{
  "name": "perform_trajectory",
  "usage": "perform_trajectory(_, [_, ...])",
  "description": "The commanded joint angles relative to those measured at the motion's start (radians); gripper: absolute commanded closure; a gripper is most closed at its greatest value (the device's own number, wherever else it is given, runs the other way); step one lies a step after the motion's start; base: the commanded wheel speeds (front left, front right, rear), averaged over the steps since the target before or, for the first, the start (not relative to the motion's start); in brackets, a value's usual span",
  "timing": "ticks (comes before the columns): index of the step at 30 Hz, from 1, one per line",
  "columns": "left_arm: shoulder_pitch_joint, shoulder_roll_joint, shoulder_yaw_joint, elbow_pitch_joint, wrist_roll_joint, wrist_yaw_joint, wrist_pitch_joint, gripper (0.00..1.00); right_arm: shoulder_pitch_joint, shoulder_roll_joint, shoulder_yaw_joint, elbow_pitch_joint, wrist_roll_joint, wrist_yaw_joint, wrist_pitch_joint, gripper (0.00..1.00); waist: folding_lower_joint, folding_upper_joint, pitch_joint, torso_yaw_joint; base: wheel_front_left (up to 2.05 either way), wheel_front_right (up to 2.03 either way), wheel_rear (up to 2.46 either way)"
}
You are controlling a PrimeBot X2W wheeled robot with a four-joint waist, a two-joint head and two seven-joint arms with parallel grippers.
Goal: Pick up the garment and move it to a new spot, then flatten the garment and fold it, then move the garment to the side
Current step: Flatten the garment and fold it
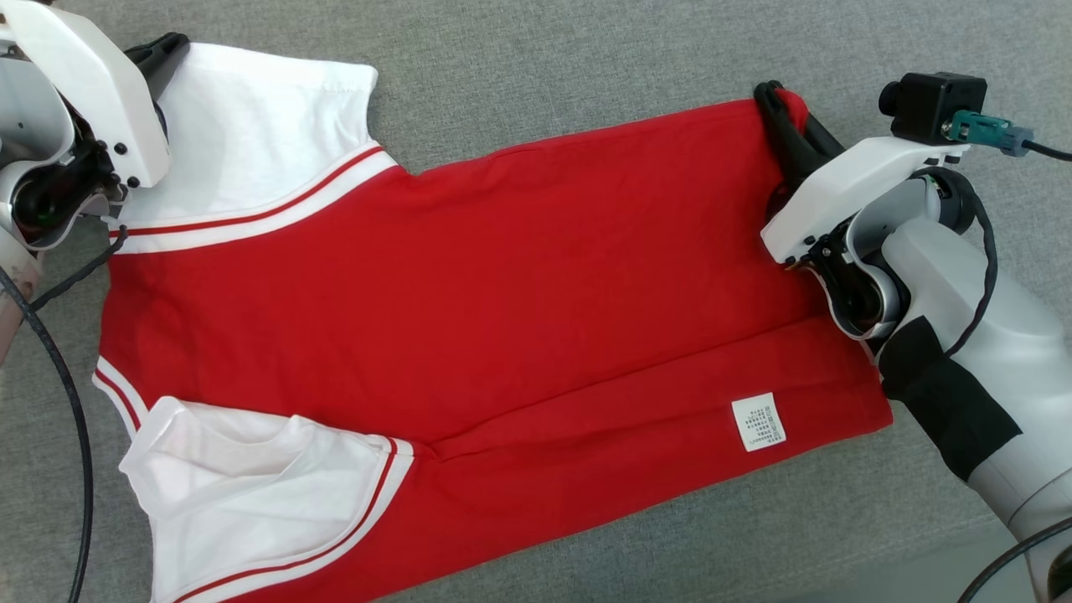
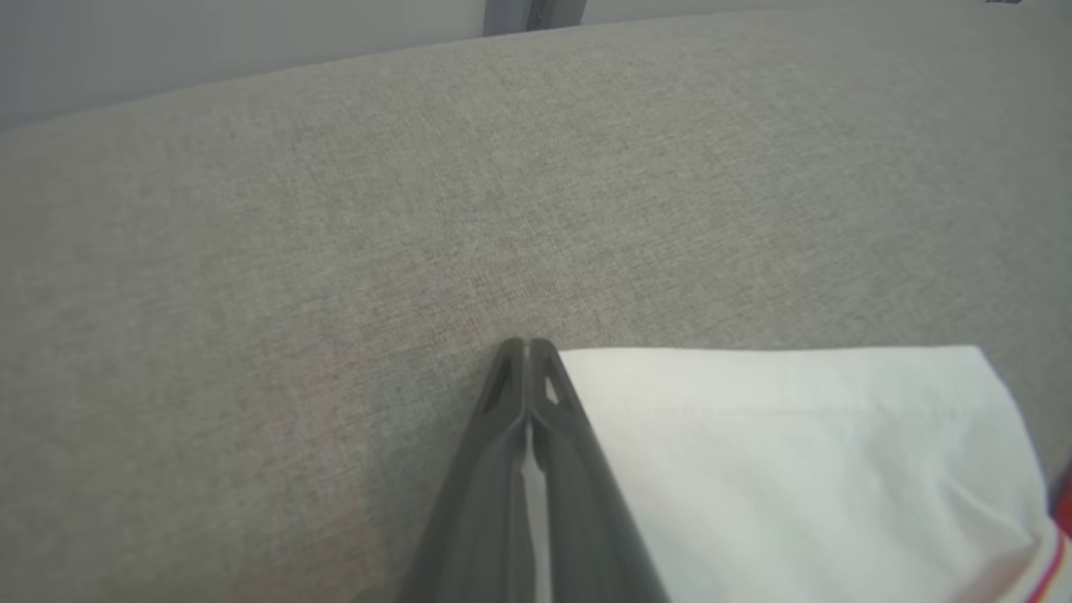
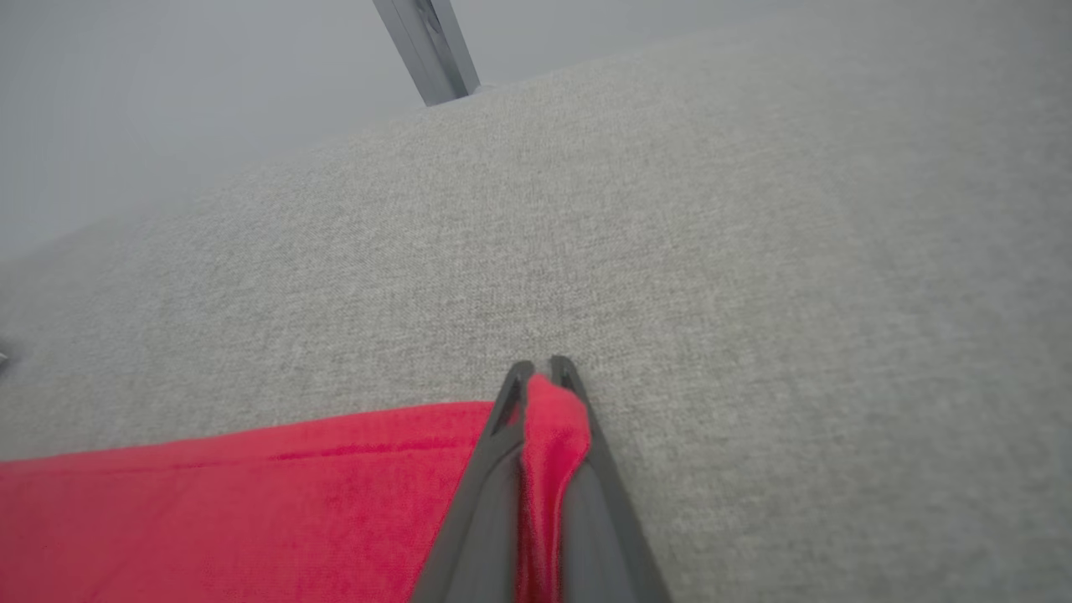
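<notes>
Shirt [image 1: 469, 285], red with white sleeves, lies spread on grey upholstery [image 1: 586, 59], its near sleeve cut off at the head view's bottom edge. The left gripper [image 2: 528, 345] is clamped on the far sleeve's corner. The right gripper [image 3: 540, 368] pinches the hem's far corner.

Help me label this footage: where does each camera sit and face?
Head view: on the head, facing down at the garment on the grey surface; left gripper, right gripper.
Left wrist view: left wrist, along its gripper, shut on the white sleeve.
Right wrist view: right wrist, along its gripper, shut on the red corner.
All share the garment.
</notes>
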Motion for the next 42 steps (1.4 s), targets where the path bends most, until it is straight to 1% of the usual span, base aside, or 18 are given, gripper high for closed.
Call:
perform_trajectory(1, [-0.005, 0.007, -0.007, -0.001, -0.006, -0.002, -0.004, 1.0, 0.017, 0.007, 0.016, 0.009, 0.007, 0.001, 0.004, 1.0, -0.0001, -0.0002, -0.003, 0.001, 0.0, 0.0, 0.0])
perform_trajectory(9, [0.02, 0.004, -0.034, -0.015, -0.058, -0.002, -0.055, 1.0, 0.034, -0.009, 0.044, 0.015, 0.038, 0.0, -0.022, 1.0, -0.0001, -0.0002, -0.06, 0.009, 0.0, 0.0, 0.0])
perform_trajectory(14, [0.064, 0.004, -0.06, -0.052, -0.1, -0.002, -0.076, 1.0, 0.079, -0.031, 0.047, 0.009, 0.055, 0.0, -0.036, 1.0, -0.0001, -0.0002, -0.134, 0.027, 0.0, 0.0, 0.0])
perform_trajectory(18, [0.109, 0.009, -0.077, -0.094, -0.139, -0.002, -0.103, 1.0, 0.122, -0.06, 0.027, -0.012, 0.05, 0.0, -0.042, 1.0, -0.0001, -0.0002, -0.203, 0.048, 0.0, 0.0, 0.0])
perform_trajectory(21, [0.144, 0.021, -0.095, -0.133, -0.163, -0.002, -0.122, 1.0, 0.168, -0.079, -0.019, -0.048, 0.02, 0.0, -0.041, 1.0, -0.0001, -0.0002, -0.257, 0.062, 0.0, 0.0, 0.0])
perform_trajectory(22, [0.172, 0.029, -0.109, -0.156, -0.179, -0.002, -0.128, 1.0, 0.205, -0.088, -0.048, -0.07, -0.007, 0.0, -0.041, 1.0, -0.0001, -0.0002, -0.294, 0.072, 0.0, 0.0, 0.0])
perform_trajectory(25, [0.208, 0.047, -0.13, -0.197, -0.199, -0.002, -0.137, 1.0, 0.26, -0.092, -0.091, -0.096, -0.047, 0.0, -0.041, 1.0, -0.0001, -0.0002, -0.343, 0.09, 0.0, 0.0, 0.0])
perform_trajectory(28, [0.235, 0.06, -0.142, -0.224, -0.213, -0.002, -0.141, 1.0, 0.298, -0.093, -0.107, -0.108, -0.071, 0.0, -0.041, 1.0, -0.0001, -0.0002, -0.369, 0.103, 0.0, 0.0, 0.0])
perform_trajectory(35, [0.307, 0.099, -0.183, -0.317, -0.243, -0.002, -0.161, 1.0, 0.384, -0.103, -0.186, -0.124, -0.161, 0.0, -0.041, 1.0, -0.0001, -0.0002, -0.428, 0.157, 0.0, 0.0, 0.0])
perform_trajectory(42, [0.393, 0.113, -0.214, -0.396, -0.276, -0.002, -0.181, 1.0, 0.447, -0.103, -0.248, -0.141, -0.246, 0.0, -0.04, 1.0, -0.0001, -0.0002, -0.474, 0.205, 0.0, 0.0, 0.0])
